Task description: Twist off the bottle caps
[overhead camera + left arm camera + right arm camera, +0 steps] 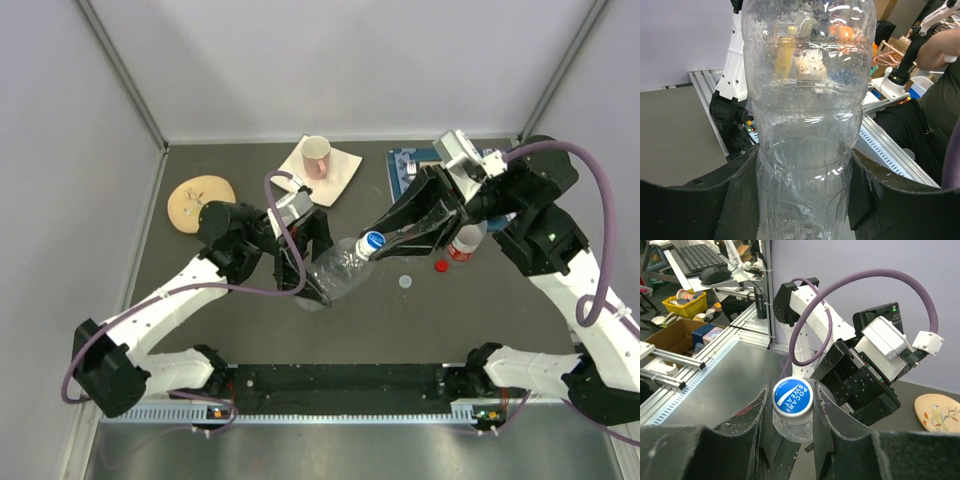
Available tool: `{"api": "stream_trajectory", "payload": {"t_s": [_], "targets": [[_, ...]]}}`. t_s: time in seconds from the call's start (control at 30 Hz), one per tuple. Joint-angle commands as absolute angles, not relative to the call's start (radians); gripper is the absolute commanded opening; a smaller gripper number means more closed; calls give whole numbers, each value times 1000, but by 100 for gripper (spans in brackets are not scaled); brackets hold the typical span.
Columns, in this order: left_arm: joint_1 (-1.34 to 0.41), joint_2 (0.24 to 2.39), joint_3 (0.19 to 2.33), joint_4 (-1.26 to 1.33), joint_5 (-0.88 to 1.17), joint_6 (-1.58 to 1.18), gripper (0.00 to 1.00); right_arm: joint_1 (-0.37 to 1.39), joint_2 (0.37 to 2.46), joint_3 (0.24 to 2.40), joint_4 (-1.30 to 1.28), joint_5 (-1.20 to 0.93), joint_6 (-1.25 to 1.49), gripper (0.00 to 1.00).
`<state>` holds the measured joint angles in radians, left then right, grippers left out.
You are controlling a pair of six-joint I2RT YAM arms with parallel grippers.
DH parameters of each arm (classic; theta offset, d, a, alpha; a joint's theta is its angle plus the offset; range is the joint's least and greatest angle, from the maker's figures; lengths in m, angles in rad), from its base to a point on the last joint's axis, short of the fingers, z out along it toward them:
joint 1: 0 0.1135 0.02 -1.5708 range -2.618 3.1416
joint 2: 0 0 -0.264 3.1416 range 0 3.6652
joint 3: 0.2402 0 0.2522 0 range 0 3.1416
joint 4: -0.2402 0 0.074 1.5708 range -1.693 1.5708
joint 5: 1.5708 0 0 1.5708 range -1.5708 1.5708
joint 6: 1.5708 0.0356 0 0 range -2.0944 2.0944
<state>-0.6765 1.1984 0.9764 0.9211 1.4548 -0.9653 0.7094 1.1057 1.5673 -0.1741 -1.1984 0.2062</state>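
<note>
Our left fingers [740,205] were clamped around the lower body of a clear bottle [338,272], which was tilted well over from upright. Its long axis ran from the left arm up and across toward the right arm. That put the blue cap [792,397] at the end of the bottle farthest from the left fingers, pointing straight into the right fingers [824,425].

In the right wrist view the cap faced the camera square on. One finger stood on each side of it, the pair narrowed to about the cap's width. We could not tell whether the pads were pressing its rim or only flanking it.

We judged that the coming twist turned on this alignment. The right wrist's roll axis had to run in line with the bottle's neck, while the left arm supplied the counter-hold. A red cap [441,266] lay loose on the tabletop [400,335], near the right arm.
</note>
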Motion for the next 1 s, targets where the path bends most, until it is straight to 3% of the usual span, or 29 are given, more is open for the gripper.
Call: {"api": "stream_trajectory", "payload": {"t_s": [0.0, 0.27, 0.6, 0.8, 0.97], "targets": [[-652, 1175, 1012, 650, 1313, -796, 58, 727, 1052, 1643, -201, -1384, 322, 0], [-652, 1157, 1002, 612, 1333, -769, 58, 727, 1042, 1660, -201, -1425, 327, 0], [-652, 1137, 1029, 375, 1278, -588, 57, 713, 1034, 1671, -202, -1352, 333, 0], [-644, 1092, 1051, 105, 1109, -375, 57, 696, 977, 1637, -303, -910, 236, 0], [-640, 985, 1045, -31, 748, -226, 57, 696, 899, 1485, -422, -547, 149, 0]]}}
